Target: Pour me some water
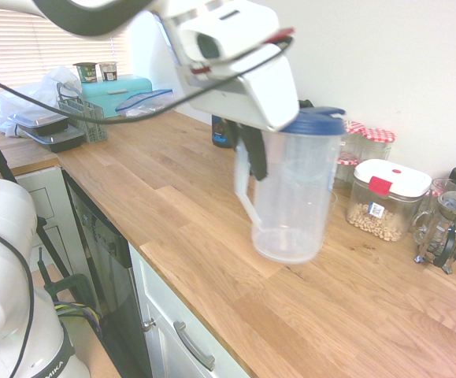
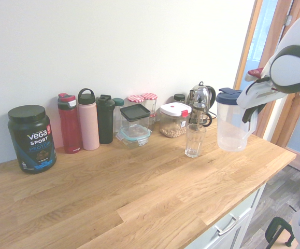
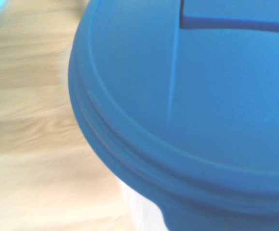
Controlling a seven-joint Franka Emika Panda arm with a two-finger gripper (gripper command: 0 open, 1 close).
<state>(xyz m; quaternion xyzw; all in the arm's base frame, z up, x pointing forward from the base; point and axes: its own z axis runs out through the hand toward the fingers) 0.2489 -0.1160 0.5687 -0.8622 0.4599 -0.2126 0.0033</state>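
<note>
At the right of the second exterior view the pincer (image 2: 253, 110) gripped the jug (image 2: 231, 122) by its handle, lifted off the tabletop (image 2: 139, 192) beside the seemingly empty glass (image 2: 195, 140), pouring not yet begun.

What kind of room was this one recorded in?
Most likely a home kitchen: a long wooden countertop over white drawers, a French press, food jars and drink bottles along the wall.

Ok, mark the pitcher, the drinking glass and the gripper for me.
pitcher (image 2: 231, 129), second exterior view, clear body wall.
drinking glass (image 2: 195, 140), second exterior view, middle of its side.
gripper (image 2: 250, 112), second exterior view, at the pitcher's handle.
</note>
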